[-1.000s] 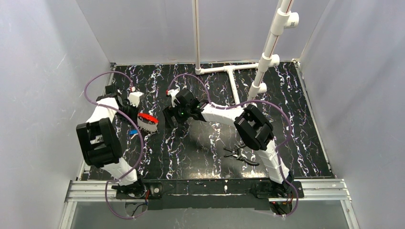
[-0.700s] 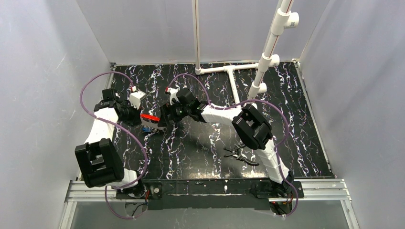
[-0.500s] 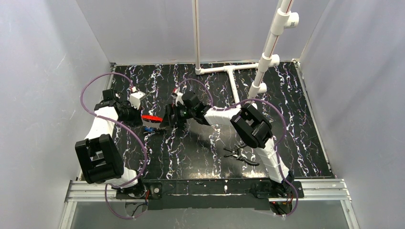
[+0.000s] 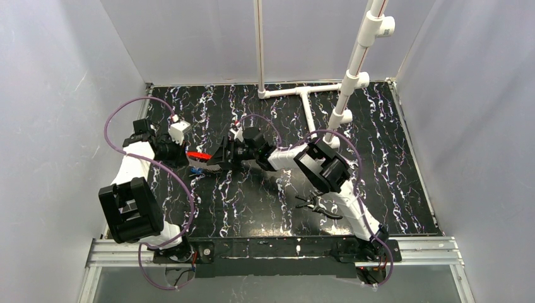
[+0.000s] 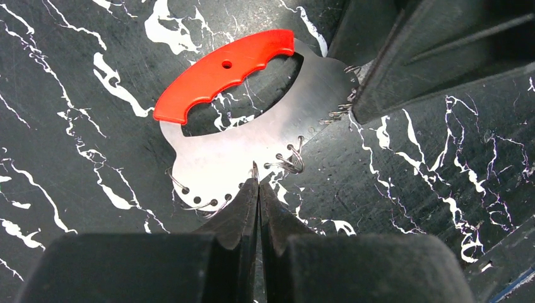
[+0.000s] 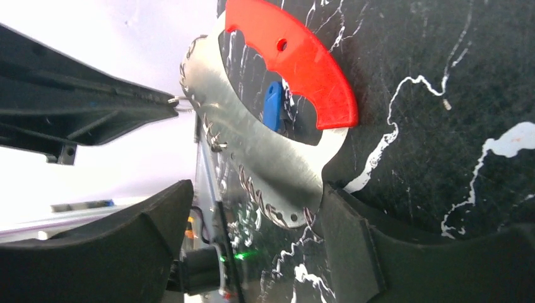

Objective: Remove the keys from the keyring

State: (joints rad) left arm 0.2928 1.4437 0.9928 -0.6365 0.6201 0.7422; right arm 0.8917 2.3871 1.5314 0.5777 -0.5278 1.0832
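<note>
The keyring (image 5: pixel 240 145) is a flat silvery half-moon plate with a red grip (image 5: pixel 221 66) along its straight side and a row of small holes along its curved edge. Several of those holes carry thin wire rings (image 5: pixel 290 161). It sits between the two grippers over the left half of the black, white-veined worktop (image 4: pixel 252 196), nearer the left edge than the right and about midway from front to back. The left gripper (image 5: pixel 255 180) has its fingers pressed together, their tips meeting right at the holed rim. It appears to pinch the thin metal there, though the contact itself is too fine to be sure of. The right gripper (image 6: pixel 255 189) has its jaws standing wide apart on either side of the plate's curved edge. One finger (image 6: pixel 353 233) touches the plate's corner below the red grip, and the other is clear of it. Of the keys, only a small blue-headed key (image 6: pixel 272 104) can be picked out, seen through the opening under the grip in the right wrist view. Black-handled pliers (image 4: pixel 317 206) lie on the worktop beside the right arm, toward the front edge. A white pipe frame (image 4: pixel 303 93) stands along the far edge.
</note>
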